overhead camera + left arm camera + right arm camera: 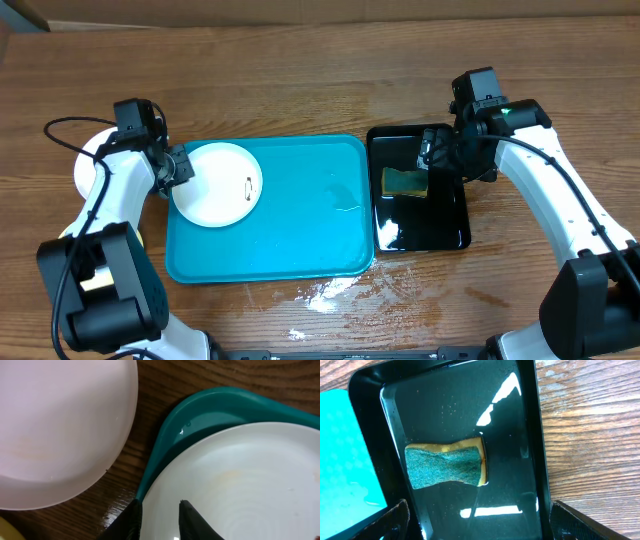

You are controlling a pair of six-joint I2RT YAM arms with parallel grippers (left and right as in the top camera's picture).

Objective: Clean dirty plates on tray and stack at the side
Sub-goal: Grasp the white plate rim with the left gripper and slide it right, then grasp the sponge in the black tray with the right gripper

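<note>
A white plate (215, 183) lies at the left end of the teal tray (300, 240), its rim reaching over the tray's left edge. My left gripper (178, 168) holds that rim. In the left wrist view the white plate (240, 480) passes between the two dark fingers of the left gripper (161, 521), over the teal tray's corner (200, 410). A pale pink plate (55, 425) rests on the table beside it, seen in the overhead view as the plate (88, 168) under the left arm. My right gripper (432, 158) hangs open above the black tray.
The black tray (530, 435) holds shallow water and a green-and-yellow sponge (447, 466), which lies free ahead of the wide-open right gripper (480, 524). Water is spilled on the table (330, 290) in front of the teal tray.
</note>
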